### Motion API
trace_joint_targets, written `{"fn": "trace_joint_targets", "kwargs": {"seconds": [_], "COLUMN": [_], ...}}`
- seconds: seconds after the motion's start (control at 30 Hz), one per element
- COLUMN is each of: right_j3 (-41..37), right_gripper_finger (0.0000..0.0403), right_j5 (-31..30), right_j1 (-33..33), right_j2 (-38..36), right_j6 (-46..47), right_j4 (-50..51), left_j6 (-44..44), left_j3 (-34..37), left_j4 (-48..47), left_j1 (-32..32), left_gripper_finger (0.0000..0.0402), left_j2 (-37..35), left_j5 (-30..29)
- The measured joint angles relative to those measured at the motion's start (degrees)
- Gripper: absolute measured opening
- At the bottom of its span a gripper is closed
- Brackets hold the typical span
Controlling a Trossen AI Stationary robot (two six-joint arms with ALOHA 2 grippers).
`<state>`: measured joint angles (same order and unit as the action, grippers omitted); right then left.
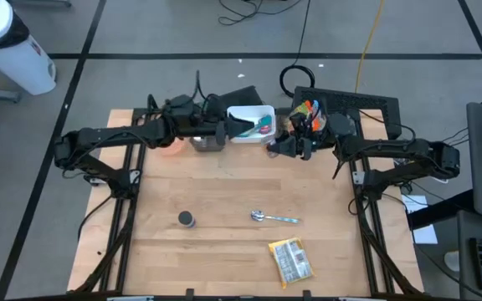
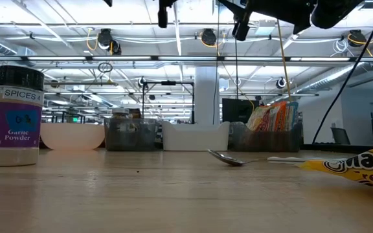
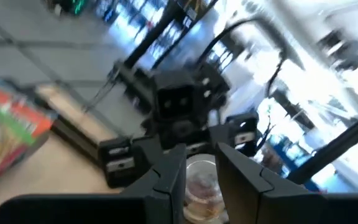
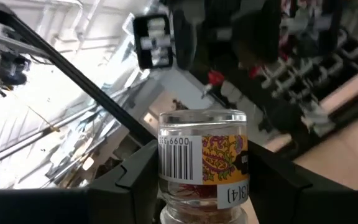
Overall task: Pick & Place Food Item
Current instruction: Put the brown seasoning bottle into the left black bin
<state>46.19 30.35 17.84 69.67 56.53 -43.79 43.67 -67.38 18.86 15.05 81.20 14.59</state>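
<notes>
While my right gripper (image 4: 201, 186) clamps a labelled glass jar (image 4: 202, 158) above the table's (image 1: 224, 201) rear, my left gripper (image 3: 199, 180) points towards the same jar (image 3: 201, 186).

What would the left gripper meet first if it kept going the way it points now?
Probably the right gripper, which faces it directly in the left wrist view. The right gripper holds a small jar; depth is unclear.

A spoon (image 1: 273, 218) lies between the spice jar (image 1: 187, 219) and yellow packet (image 1: 291, 260).

Matt wooden table (image 1: 224, 201), shiny metal spoon (image 1: 273, 218), seemingly glossy snack packet (image 1: 291, 260).
</notes>
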Motion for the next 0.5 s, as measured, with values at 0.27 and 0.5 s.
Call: {"fn": "trace_joint_targets", "kwargs": {"seconds": [0.27,0.5], "right_j3": [0.0,0.0], "right_gripper_finger": [0.0186,0.0186], "right_j5": [-0.1,-0.1], "right_j1": [-2.6,-3.7], "right_j2": [2.0,2.5], "right_j6": [0.8,0.5], "right_j4": [0.7,0.9], "left_j6": [-5.5,-6.6], "left_j3": [-12.6,-22.9], "left_j4": [-18.2,-27.2], "left_j1": [0.3,0.5], "left_gripper_finger": [0.0093,0.0093], "left_j2": [6.5,13.3], "left_j5": [4.1,11.1]}}
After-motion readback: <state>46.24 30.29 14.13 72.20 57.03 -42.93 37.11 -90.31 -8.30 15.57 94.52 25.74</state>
